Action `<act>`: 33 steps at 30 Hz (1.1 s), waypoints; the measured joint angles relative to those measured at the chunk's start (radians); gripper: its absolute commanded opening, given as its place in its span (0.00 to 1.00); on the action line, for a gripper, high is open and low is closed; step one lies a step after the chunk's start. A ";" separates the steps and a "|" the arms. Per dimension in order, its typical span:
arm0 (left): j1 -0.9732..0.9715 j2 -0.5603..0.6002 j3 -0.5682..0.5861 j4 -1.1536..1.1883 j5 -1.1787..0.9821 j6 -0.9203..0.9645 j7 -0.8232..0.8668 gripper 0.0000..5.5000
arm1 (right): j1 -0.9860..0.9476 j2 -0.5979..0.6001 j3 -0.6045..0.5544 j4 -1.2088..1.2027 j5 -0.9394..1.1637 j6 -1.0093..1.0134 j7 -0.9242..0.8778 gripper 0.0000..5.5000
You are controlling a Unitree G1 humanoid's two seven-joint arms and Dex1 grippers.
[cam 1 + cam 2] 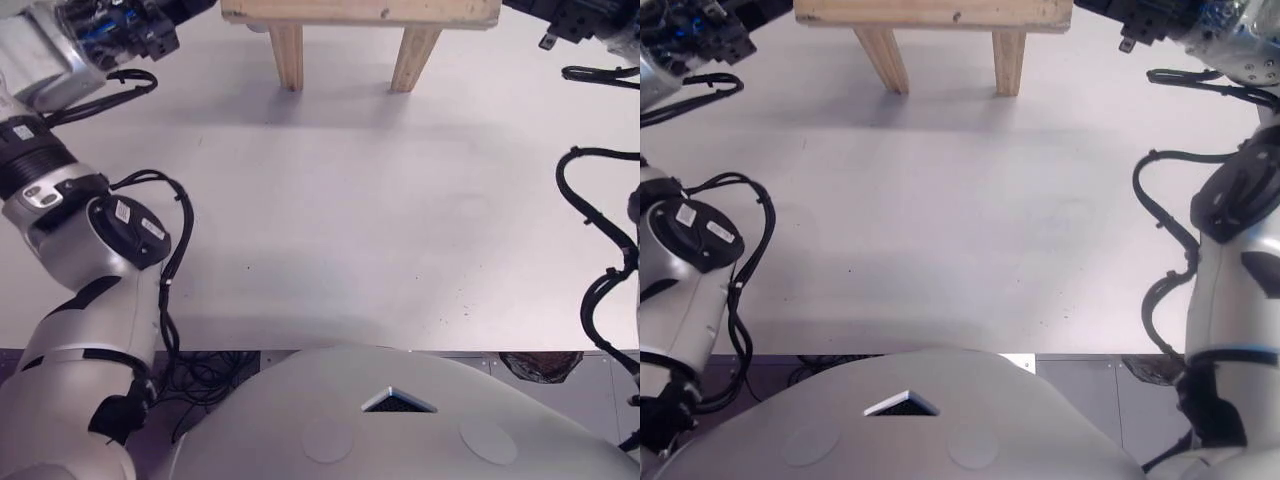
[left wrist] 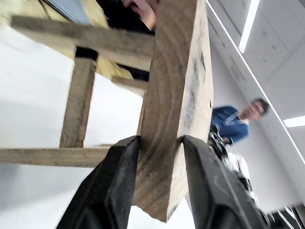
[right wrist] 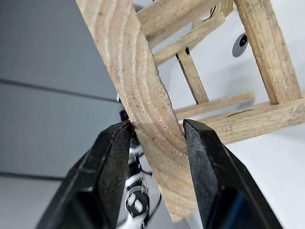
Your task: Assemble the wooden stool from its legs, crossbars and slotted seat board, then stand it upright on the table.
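The wooden stool (image 1: 360,12) is held tilted at the far middle of the white table (image 1: 350,230), two legs (image 1: 288,55) and the seat's front edge in the eye views. In the left wrist view my left gripper (image 2: 157,162) is shut on the seat board's edge (image 2: 178,95), black fingers (image 2: 112,186) pressing both faces. My right gripper (image 3: 155,138) clamps the opposite end of the seat board (image 3: 138,81), with legs and crossbars (image 3: 209,105) beyond. In the eye views both arms flank the stool, the left arm (image 1: 100,30) and the right arm (image 1: 1160,20) at the top corners.
The table's near half lies bare in front of the stool. Black cables (image 1: 590,230) hang along my right arm at the table's right side. A person in a blue top (image 2: 233,124) stands in the room behind, away from the stool.
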 measured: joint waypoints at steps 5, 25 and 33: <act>-0.181 -0.053 0.048 0.245 0.109 -0.258 0.221 0.15 | -0.099 0.097 -0.144 0.157 0.011 -0.330 -0.297 0.25; 0.177 -0.206 -0.312 0.061 0.307 -1.283 -0.040 0.25 | 0.189 0.252 -0.132 -0.355 -0.039 -0.668 -0.071 0.51; 0.601 -0.285 -0.487 -0.193 0.539 -1.515 0.073 0.02 | 0.814 0.414 0.192 -1.065 -0.573 -1.202 -0.214 0.26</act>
